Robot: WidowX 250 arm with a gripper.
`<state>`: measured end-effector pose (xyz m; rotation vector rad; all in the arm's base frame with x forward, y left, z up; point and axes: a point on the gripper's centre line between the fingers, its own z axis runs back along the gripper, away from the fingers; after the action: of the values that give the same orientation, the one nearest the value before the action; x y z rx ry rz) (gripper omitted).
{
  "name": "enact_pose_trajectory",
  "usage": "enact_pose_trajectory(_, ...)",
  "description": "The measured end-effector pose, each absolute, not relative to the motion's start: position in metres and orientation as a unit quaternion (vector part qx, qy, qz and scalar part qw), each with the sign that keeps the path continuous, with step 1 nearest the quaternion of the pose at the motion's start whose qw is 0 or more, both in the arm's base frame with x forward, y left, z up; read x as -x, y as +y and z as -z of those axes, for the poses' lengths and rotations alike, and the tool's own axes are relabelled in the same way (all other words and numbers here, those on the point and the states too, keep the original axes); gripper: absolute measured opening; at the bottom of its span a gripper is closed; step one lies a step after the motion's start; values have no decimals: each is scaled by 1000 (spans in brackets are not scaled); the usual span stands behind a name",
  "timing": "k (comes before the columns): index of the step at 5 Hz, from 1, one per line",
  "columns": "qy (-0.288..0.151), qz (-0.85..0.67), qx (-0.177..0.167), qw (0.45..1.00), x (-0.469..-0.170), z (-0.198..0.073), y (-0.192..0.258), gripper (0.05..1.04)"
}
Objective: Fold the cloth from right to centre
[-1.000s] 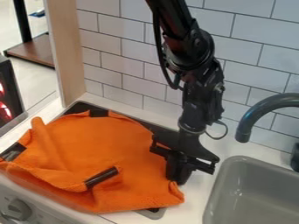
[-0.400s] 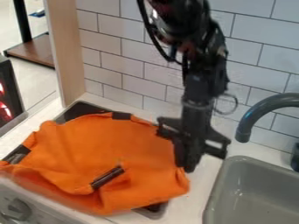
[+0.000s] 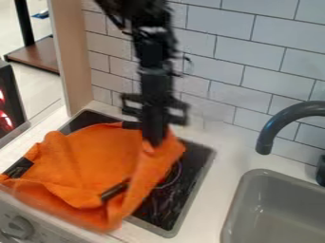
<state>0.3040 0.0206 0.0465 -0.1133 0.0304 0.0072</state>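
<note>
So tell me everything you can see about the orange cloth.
The orange cloth looks soft and matte, like thick fabric, with black patches at its left edge, near its back edge and towards the front. It lies rumpled over the left part of the black stovetop, the right part being uncovered. Its right side is drawn up into a raised fold, pinched in the gripper near the back, and slants down from there towards the front.

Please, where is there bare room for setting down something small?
The counter is bare between stove and sink; the stove's sink-side strip is also uncovered. It is crowded under the orange cloth and around the gripper.
</note>
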Motion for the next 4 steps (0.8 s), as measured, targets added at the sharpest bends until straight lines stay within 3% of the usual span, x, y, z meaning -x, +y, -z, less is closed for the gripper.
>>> enact_pose_trajectory(2,64,-54,60,995,-303,-18,87,71)
enact_pose_trajectory(4,103,-35,33,994,-301,24,110,71)
